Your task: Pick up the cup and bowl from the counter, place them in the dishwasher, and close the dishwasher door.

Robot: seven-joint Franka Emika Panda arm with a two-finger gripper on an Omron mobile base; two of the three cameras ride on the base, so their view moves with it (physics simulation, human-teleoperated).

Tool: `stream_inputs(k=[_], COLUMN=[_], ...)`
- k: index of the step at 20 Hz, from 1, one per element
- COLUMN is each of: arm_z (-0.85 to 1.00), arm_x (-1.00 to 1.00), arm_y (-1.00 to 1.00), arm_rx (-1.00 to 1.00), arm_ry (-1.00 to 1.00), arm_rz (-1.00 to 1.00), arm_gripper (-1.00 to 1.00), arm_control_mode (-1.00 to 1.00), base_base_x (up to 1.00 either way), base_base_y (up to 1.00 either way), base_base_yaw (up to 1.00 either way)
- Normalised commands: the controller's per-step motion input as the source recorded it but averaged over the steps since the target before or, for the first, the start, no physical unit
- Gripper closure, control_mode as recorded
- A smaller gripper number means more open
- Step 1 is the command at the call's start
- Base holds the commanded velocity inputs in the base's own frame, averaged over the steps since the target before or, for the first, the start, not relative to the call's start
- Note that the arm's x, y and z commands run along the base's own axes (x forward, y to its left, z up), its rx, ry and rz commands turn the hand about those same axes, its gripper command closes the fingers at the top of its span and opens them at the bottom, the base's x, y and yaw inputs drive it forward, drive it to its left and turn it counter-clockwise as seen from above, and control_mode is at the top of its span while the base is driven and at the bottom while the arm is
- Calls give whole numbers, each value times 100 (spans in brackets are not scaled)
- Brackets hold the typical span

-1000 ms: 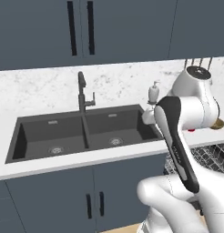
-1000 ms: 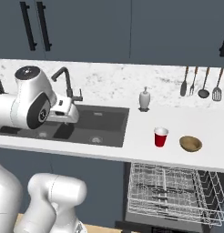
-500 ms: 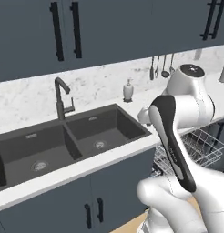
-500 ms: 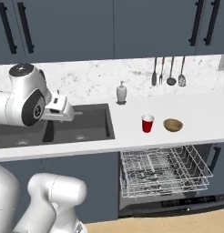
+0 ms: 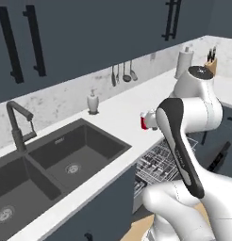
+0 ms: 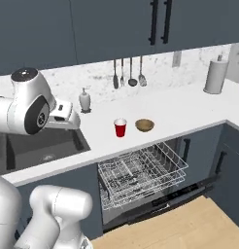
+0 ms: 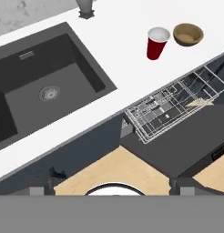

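Relative to the earlier frames the whole view has swung, bringing a corner of the white speckled counter [image 6: 189, 114] into sight; no writing is legible. Left to right: dark double sink [image 6: 39, 148], red tapered cup [image 6: 120, 128], tan wooden bowl [image 6: 145, 125] just beside it, both near the counter's front edge. Below, the dishwasher's silver wire rack [image 6: 141, 175] stands pulled out over the lowered dark grey door [image 7: 186, 136]; the gripper [image 7: 112, 193] is spread wide, holding nothing.

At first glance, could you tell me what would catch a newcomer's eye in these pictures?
The red cup stands out on the white counter, with the tan bowl just beside it. Below them the dishwasher is open, its wire rack pulled out. Left of that lies a dark double sink.
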Motion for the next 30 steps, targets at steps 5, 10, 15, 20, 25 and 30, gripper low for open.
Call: stream_inputs(k=[5, 10, 15, 20, 25, 30], arm_z=[0, 0, 0, 0, 0, 0], arm_x=[0, 0, 0, 0, 0, 0], arm_y=[0, 0, 0, 0, 0, 0], arm_rx=[0, 0, 0, 0, 0, 0], arm_ry=[0, 0, 0, 0, 0, 0], arm_rz=[0, 0, 0, 0, 0, 0], arm_gripper=[-100, -100, -100, -100, -100, -100], arm_control_mode=[100, 100, 100, 100, 100, 100], base_base_x=[51, 78, 64, 80, 76, 51], base_base_y=[20, 6, 0, -14, -13, 0], base_base_yaw=[-43, -23, -12, -15, -14, -39])
